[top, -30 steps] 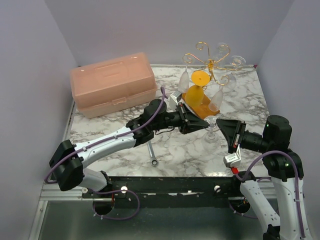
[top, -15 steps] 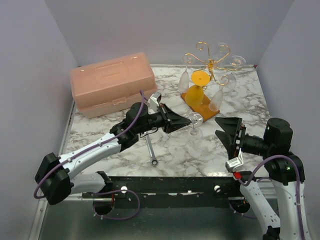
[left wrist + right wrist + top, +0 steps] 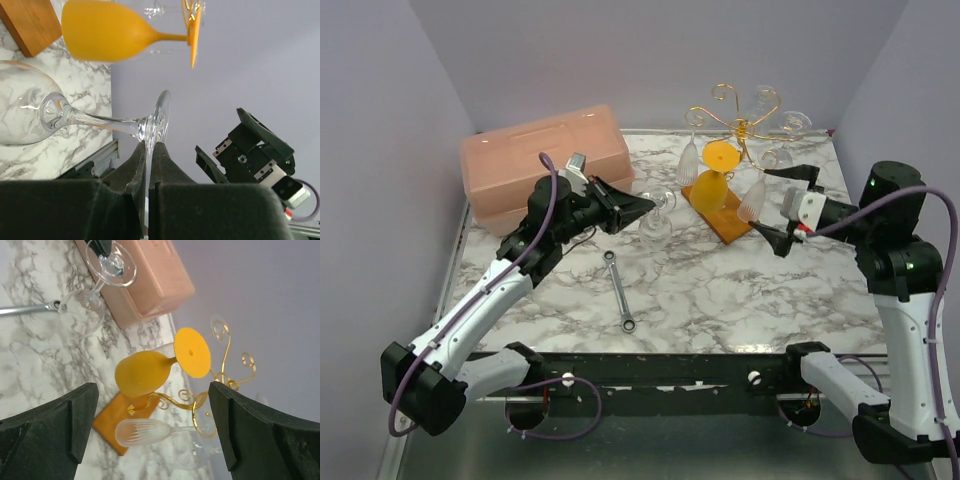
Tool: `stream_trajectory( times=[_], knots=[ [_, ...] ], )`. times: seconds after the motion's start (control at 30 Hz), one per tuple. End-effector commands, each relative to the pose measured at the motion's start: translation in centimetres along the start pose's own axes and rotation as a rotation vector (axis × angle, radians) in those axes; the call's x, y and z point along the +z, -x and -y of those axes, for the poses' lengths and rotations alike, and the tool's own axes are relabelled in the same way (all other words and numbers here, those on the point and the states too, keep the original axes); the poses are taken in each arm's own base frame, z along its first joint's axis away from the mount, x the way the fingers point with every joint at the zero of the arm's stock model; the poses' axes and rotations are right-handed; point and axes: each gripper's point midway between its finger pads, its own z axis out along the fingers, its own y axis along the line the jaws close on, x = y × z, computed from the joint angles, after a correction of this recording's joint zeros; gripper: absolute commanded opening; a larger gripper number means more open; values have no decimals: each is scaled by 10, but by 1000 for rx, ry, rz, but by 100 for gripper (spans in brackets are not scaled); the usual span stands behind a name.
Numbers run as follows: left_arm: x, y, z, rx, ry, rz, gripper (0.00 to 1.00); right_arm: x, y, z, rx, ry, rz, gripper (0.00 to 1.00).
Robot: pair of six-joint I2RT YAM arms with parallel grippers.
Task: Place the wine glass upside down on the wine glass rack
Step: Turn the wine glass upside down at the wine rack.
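**Glass held by its foot, short of the rack**

The left gripper (image 3: pixel 149 150) is clamped on the foot's rim of the clear glass (image 3: pixel 95 119), which is held in the air over the table's far half, left of the rack (image 3: pixel 744 128) (far side, right of centre, already hung with an orange glass (image 3: pixel 708 187)). The right gripper (image 3: pixel 772 205) gapes empty beside the rack. Likely hazards: so thin a pinch may let the glass pivot or slip, and its bowl may knock the hung glasses. Long axis: the stem, crosswise to the fingers, with the bowl tilted downward and the foot uppermost.
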Motion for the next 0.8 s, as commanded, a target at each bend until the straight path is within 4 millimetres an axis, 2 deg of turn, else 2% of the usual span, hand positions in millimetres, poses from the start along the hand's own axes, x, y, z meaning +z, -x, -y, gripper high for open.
stream_trajectory(
  times=[0.0, 0.17, 0.37, 0.47, 0.67, 0.77],
  knots=[
    [-15, 21, 40, 125, -50, 31, 0, 0, -7, 8, 374, -53, -66, 100],
    [-10, 47, 64, 179, -56, 64, 0, 2, -17, 14, 613, -114, -125, 100],
    [-11, 65, 93, 262, -76, 84, 0, -3, -30, 24, 803, -258, -177, 100],
    [-17, 71, 98, 305, -92, 92, 0, 3, -35, 16, 925, -230, -197, 100],
    [-28, 85, 102, 363, -101, 99, 0, 6, -56, -9, 1006, -198, -225, 100],
    [-29, 94, 107, 402, -112, 119, 0, 8, -58, -25, 1048, -149, -219, 100]
  ],
)
